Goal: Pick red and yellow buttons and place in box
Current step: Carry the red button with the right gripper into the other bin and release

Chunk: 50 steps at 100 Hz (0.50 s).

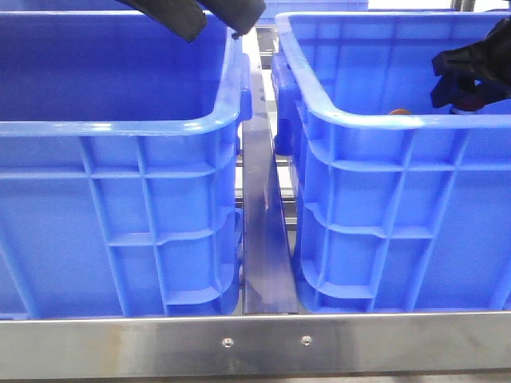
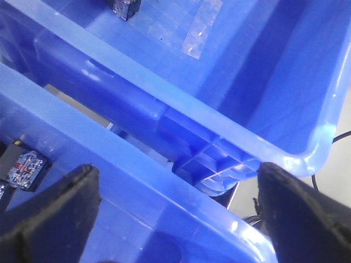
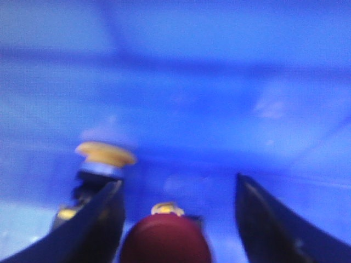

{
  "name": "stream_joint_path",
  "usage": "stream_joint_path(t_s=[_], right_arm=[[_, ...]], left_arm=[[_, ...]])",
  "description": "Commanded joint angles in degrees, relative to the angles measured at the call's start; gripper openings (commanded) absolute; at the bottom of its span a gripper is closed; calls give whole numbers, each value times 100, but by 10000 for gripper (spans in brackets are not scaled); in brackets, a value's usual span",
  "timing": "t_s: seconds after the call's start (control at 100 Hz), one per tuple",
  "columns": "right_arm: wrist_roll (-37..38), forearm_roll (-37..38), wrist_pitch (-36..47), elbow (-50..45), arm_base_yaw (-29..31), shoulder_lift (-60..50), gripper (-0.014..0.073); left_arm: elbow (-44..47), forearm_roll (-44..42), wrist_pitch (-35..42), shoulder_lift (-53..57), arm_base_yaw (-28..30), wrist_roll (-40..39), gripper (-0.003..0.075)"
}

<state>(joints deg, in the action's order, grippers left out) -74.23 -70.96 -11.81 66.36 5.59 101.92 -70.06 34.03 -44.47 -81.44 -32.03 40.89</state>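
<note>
In the right wrist view the red button (image 3: 165, 241), with a dark red domed cap, sits between the fingers of my right gripper (image 3: 179, 183). The jaws are open with gaps on both sides. The yellow button (image 3: 105, 153) stands just beyond one finger (image 3: 98, 219) on the blue floor. In the front view the right gripper (image 1: 467, 72) is down inside the right blue crate (image 1: 383, 120). A small orange cap (image 1: 399, 112) peeks over its near rim. My left gripper (image 1: 215, 24) is open and empty above the left crate's right rim (image 1: 231, 112).
Two big blue crates stand side by side with a metal rail (image 1: 263, 231) in the gap between them. In the left wrist view the open left gripper (image 2: 178, 175) hangs over a crate rim (image 2: 164, 192). Small black switch parts lie in both crates.
</note>
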Motion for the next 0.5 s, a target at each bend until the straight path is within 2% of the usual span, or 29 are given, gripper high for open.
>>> stream_joint_path(t_s=[0.0,0.21,0.49], right_arm=[[-49,-41,-33,155,9,-296,487],[-49,-41,11,155,9,-529,487],[-49,-41,-226,20,33,-1388,487]], left_arm=[[-155,191,214,213,-36,-9,545],[-155,191,214,213,-36,-9,545],[-155,191,292,213,-36,-21,545]])
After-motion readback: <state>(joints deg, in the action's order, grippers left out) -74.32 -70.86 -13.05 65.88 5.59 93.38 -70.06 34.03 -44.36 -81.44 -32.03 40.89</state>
